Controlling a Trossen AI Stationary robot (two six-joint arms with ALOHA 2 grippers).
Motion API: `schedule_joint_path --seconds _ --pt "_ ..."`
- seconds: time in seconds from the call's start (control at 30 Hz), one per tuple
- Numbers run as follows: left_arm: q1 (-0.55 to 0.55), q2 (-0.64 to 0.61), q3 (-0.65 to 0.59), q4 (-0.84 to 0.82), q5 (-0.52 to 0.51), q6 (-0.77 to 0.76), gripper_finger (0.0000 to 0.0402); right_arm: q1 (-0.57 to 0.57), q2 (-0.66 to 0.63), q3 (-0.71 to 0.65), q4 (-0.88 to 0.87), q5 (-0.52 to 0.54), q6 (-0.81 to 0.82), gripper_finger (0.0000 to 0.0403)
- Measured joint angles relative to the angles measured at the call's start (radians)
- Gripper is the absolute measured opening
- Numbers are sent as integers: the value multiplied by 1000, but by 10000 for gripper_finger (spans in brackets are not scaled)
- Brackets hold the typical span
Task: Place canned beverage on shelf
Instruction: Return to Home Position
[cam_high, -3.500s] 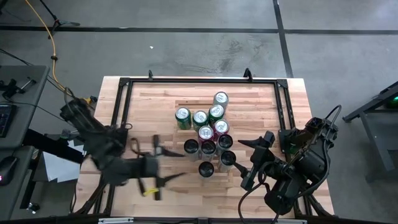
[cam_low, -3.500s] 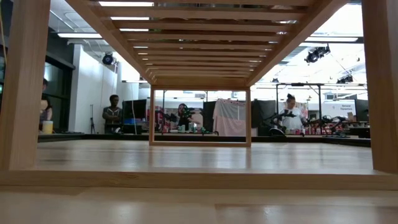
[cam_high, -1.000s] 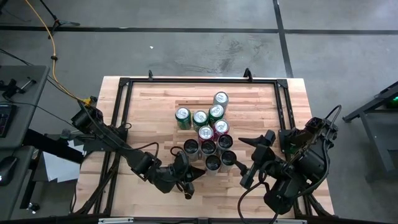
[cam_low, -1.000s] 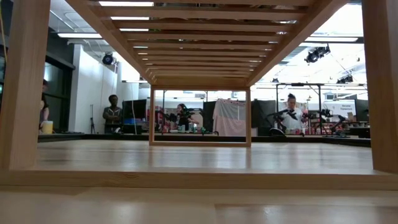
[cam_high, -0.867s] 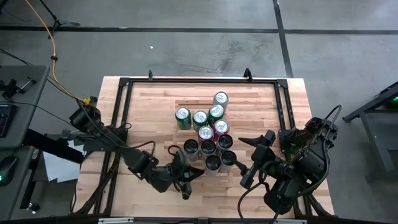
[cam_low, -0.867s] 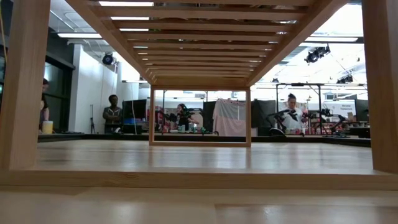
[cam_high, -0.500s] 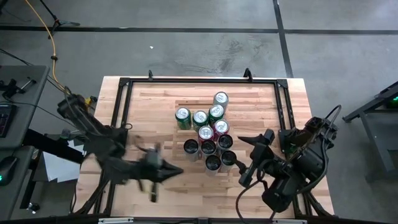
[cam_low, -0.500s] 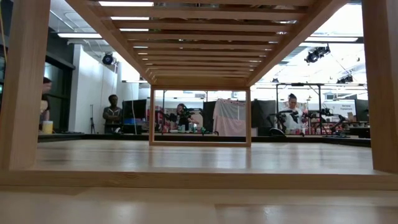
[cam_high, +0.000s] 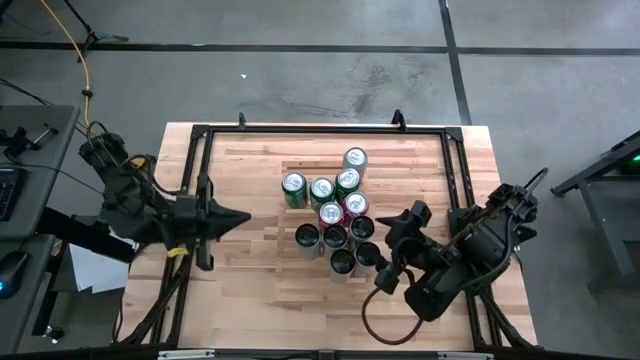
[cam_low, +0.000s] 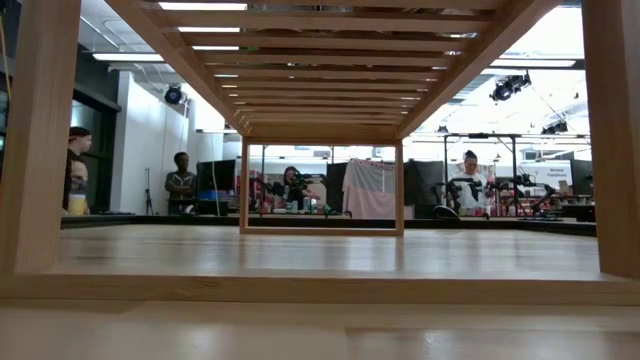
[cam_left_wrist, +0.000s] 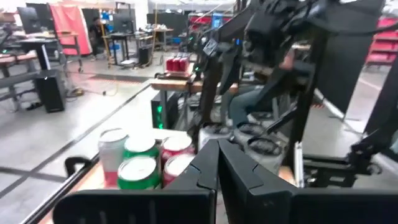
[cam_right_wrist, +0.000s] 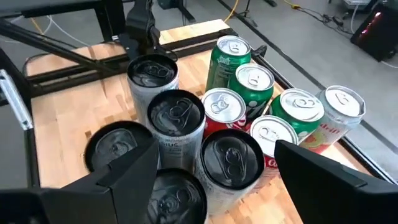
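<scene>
Here the cans (cam_high: 343, 262) stand upright in one tight cluster on top of the shelf (cam_low: 320, 62), near the middle of the worktop (cam_high: 477, 150). Farthest from the arms is a white and pinkish-red can (cam_high: 355, 160). Next come three green cans (cam_high: 321, 192), then two red cans (cam_high: 330, 214) side by side. Nearest the arms are five dark-topped cans (cam_high: 334, 238), each touching or almost touching its neighbours. The right gripper (cam_high: 386, 252) sits just beside the dark-topped cans on their right side, its jaws spread wide with nothing between them; the right wrist view looks down over the whole cluster. The left gripper (cam_high: 243, 216) is well apart from the cans, out towards the left side of the worktop. It points at the cluster with its jaws pressed together, holding nothing. The low view looks level beneath the shelf's slats, with its pale wooden legs at either side. None of the cans or arms show in that view, and several people (cam_low: 181, 180) are in the room beyond.
</scene>
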Motion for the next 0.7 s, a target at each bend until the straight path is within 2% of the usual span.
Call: schedule_joint_path --seconds 0.1,0.2,0.27,0.37,0.57,0.63,0.7 --pt "21 -39 -68 -3 1 -24 0 14 -23 0 -10 0 -10 301" --pt "40 -79 -161 8 15 -84 0 34 -57 0 -10 38 -22 277" --pt "59 -112 -233 46 41 -118 0 46 -76 0 -10 55 -36 250" --pt "102 -170 -349 189 113 -100 0 57 -108 0 -11 68 -63 192" --pt "284 -300 -526 505 402 5 0 64 -153 0 -11 64 -101 30" --pt "366 -343 -564 535 508 6 0 64 -162 0 -11 57 -100 12" --pt "449 -386 -589 533 592 -17 0 68 -165 0 -11 51 -91 20"
